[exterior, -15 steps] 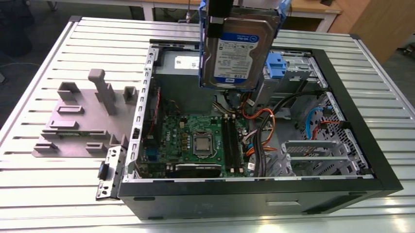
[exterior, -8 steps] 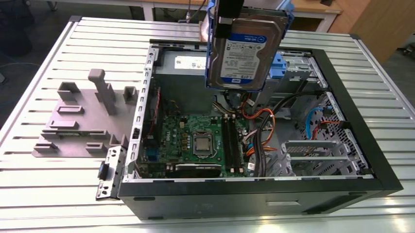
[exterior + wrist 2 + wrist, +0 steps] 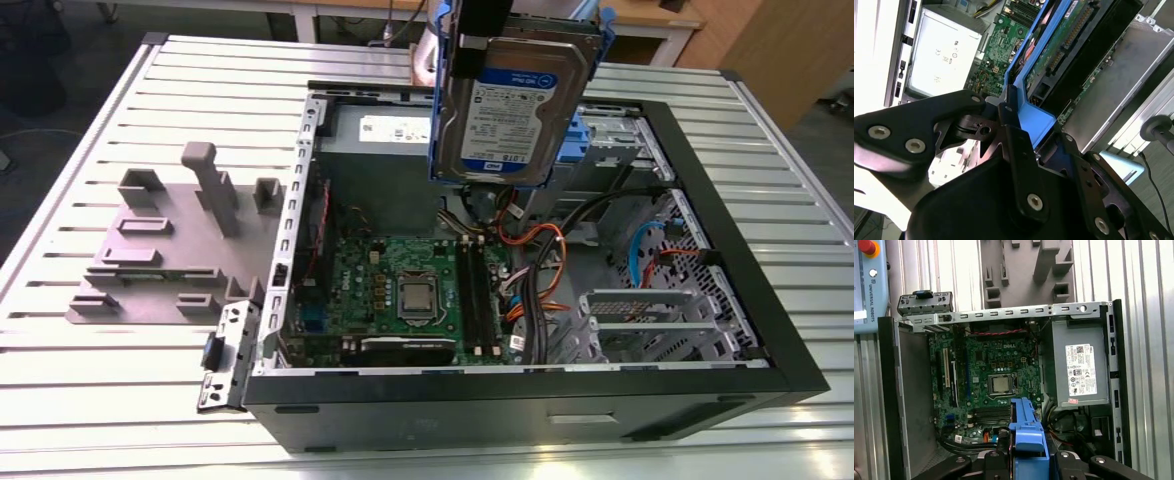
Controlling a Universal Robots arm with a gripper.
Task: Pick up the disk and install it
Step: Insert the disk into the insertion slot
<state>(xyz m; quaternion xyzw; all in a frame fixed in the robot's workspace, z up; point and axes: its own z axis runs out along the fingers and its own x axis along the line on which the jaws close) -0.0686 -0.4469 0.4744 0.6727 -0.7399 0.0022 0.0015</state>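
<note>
**Holding the disk above the open case**

In the exterior view, the gripper comes down from the top edge and clamps the upper end of the disk. The disk hangs clear of the case, nearly upright, with its labelled face to the camera and blue rails along its sides. Behind its lower edge sits the grey power supply. Lower down in the case lie the green motherboard and a bundle of orange cables. The case rests on a slatted metal tabletop. A grey fixture with upright blocks stands on the tabletop just beside the case, toward the exterior view's left.

In the second wrist view, the gripper is closed on the blue rail at the end of the disk, with a black finger pressed against it. The underside of the disk runs away from the camera, showing a green circuit board. The power supply lies beyond and below it.

In the first wrist view, the blue rail sits between the black gripper parts. Beyond it are the motherboard, the power supply and the fixture past the case wall.
</note>
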